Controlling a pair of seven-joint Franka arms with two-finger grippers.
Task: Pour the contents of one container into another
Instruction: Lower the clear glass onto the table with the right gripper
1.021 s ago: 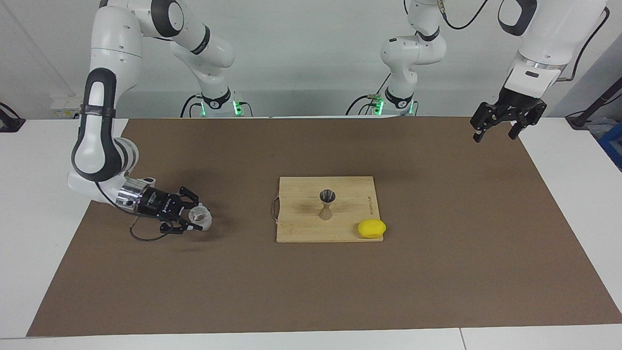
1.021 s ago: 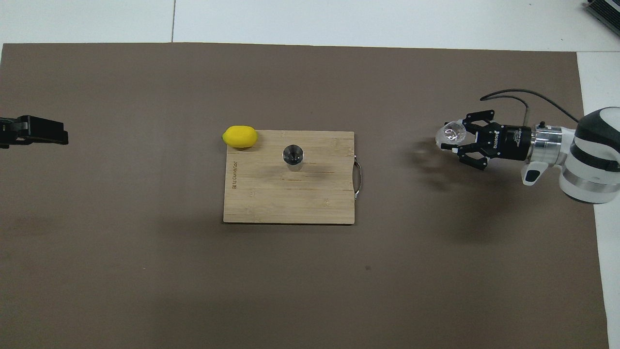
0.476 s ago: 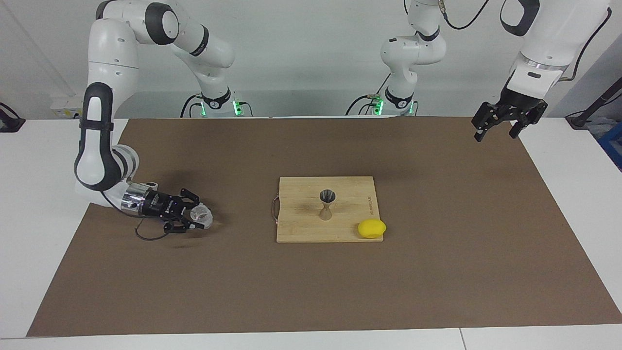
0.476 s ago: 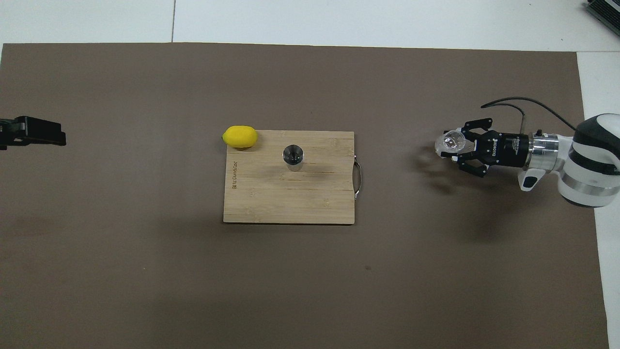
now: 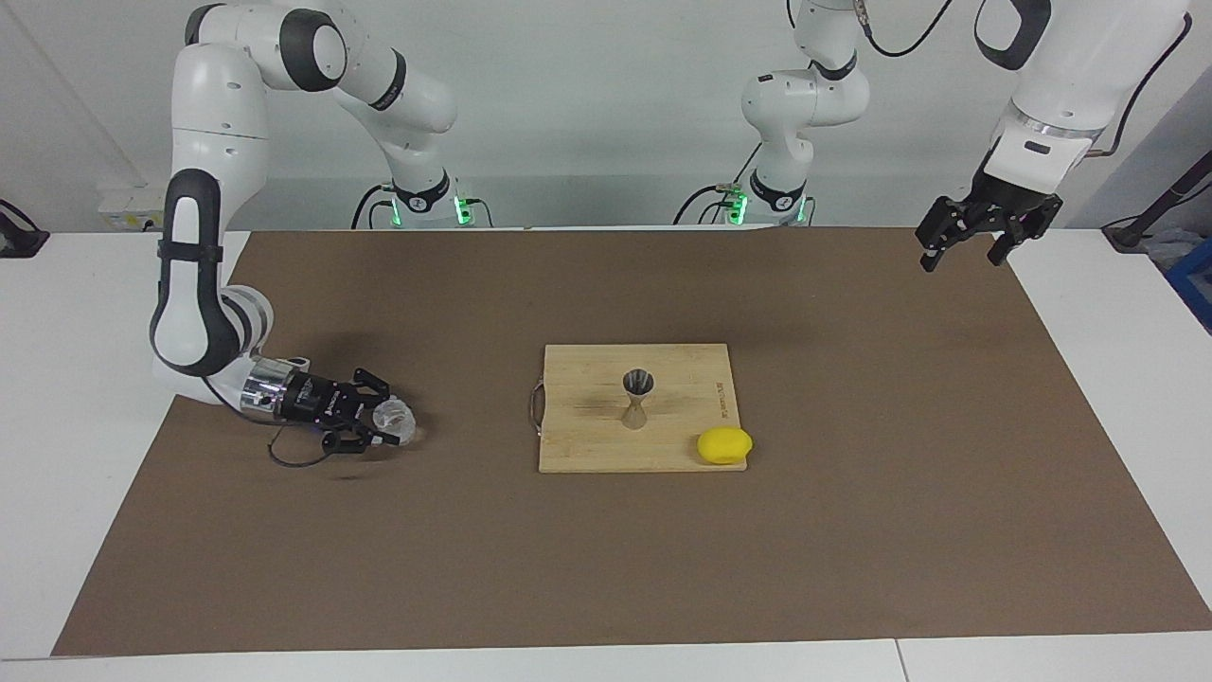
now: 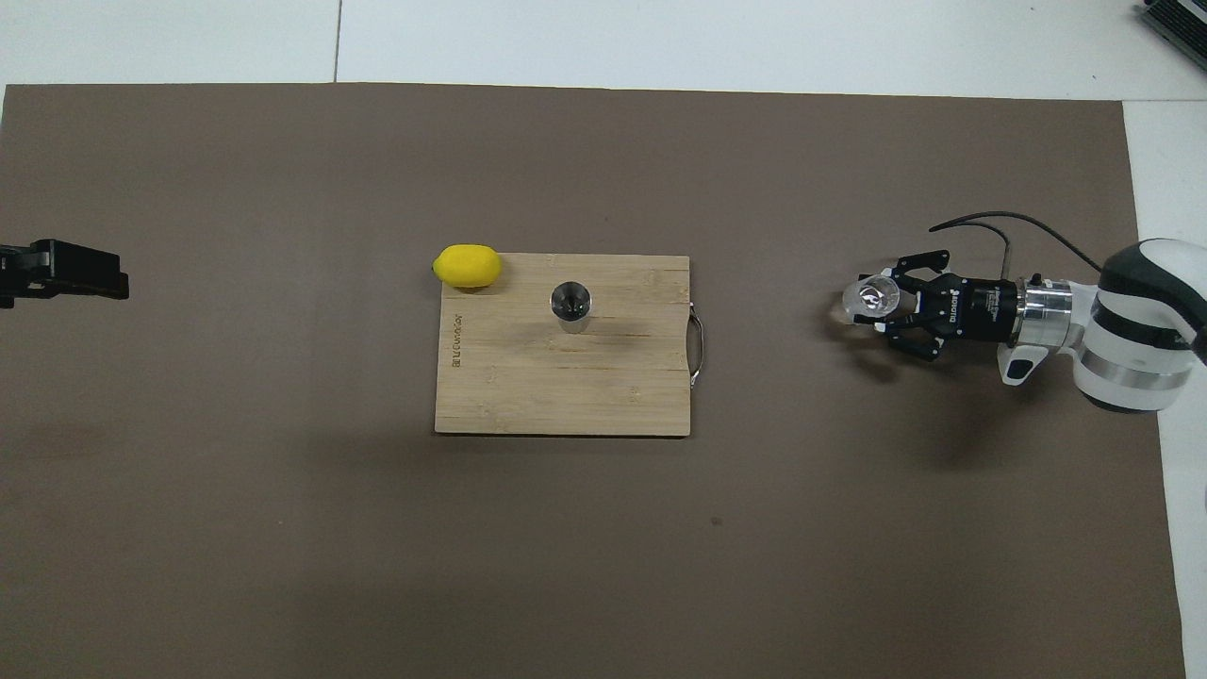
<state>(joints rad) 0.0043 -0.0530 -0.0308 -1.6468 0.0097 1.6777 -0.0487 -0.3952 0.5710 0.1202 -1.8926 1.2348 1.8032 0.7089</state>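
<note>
The right gripper [image 5: 386,426] lies low over the mat [image 5: 852,530] at the right arm's end of the table, its fingers pinching the glass [image 5: 396,421], which sits at or just above the mat surface; contact with the mat cannot be confirmed. In the overhead view the glass [image 6: 872,297] shows its open mouth upward, so it appears roughly upright. The glass is well apart from the cutting board [image 5: 587,445] at the middle of the mat.

The jigger [image 5: 637,399] stands upright on the board, open cone uppermost. A lemon [image 5: 724,444] rests at the board's corner toward the left arm's end, on the edge farther from the robots.

The left gripper [image 5: 975,248] waits raised over the mat's edge at its own end, jaws spread and empty.

Judgement: the step in hand is lowering the glass to set it down on the mat; no pouring is under way. The next move calls for setting the glass down on the mat and opening the gripper to release it.

Writing: a dark imprint runs along one edge of the board [image 6: 456,345], and white lettering marks the right gripper's body; neither can be read.
</note>
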